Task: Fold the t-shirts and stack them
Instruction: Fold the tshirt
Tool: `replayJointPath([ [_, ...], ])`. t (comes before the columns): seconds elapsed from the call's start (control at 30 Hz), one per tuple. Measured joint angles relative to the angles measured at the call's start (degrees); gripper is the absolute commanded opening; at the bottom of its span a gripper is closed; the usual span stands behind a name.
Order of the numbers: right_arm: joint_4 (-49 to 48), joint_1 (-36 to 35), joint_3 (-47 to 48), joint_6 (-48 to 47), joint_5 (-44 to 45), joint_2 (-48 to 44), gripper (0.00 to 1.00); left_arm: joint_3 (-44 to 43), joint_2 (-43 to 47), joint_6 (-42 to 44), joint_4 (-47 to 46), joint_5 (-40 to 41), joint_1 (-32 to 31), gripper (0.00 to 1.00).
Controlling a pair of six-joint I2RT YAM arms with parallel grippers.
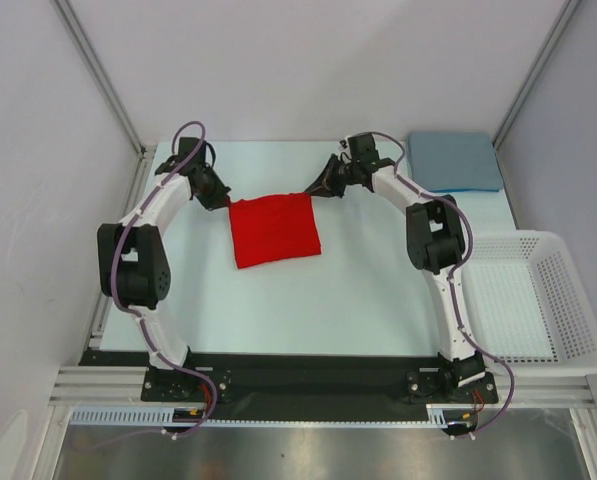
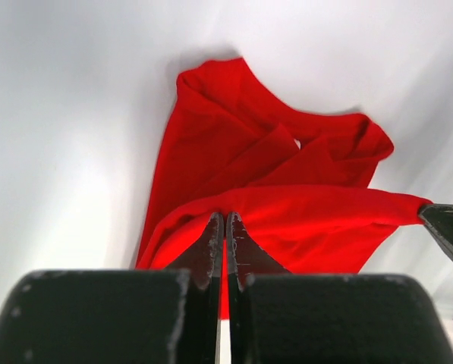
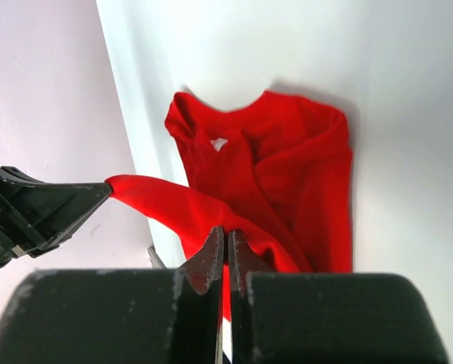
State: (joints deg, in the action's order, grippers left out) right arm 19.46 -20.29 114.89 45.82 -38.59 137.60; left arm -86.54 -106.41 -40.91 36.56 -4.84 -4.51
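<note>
Your left end effector [image 2: 224, 220] is closed tight, its two fingers pinching a thin fold of the red shirt [image 1: 274, 230] at the shirt's left corner. Your right end effector [image 3: 226, 231] is closed the same way on the right corner. Between them the held edge of the shirt is lifted off the worktop [image 1: 358, 310] and stretched into a band running left to right.

The rest of the shirt lies on the middle of the worktop, a little toward the far edge. From above it looks like a near-square patch, turned slightly off the worktop's edges. Its long axis appears to run along the held edge. The white label [image 3: 218, 142] shows at the end away from the fingers, so the neck seems to point at the far edge. Both wrist views show the lower layers rumpled, not flat.

The blue shirt [image 1: 454, 160] sits folded at the far right corner, well apart. The basket [image 1: 568, 290] stands at the right edge.

Risks as I judge them: each grip holds little cloth, so a corner may slip if you pull the arms apart. Uneven arm speed would skew the fold. The rumpled layers could get trapped as creases.
</note>
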Motion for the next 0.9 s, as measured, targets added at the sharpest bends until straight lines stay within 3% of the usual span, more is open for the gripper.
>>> replayJointPath([
  [0.3,-2.0,0.3,9.3,4.2,-2.0,7.4,0.00,-3.8,-3.3,0.0,-0.5,-0.7,1.8,0.00],
  [0.9,-8.0,2.3,13.0,10.4,-4.0,13.2,0.00,-9.9,-11.8,0.0,-2.6,-3.8,2.8,0.00],
])
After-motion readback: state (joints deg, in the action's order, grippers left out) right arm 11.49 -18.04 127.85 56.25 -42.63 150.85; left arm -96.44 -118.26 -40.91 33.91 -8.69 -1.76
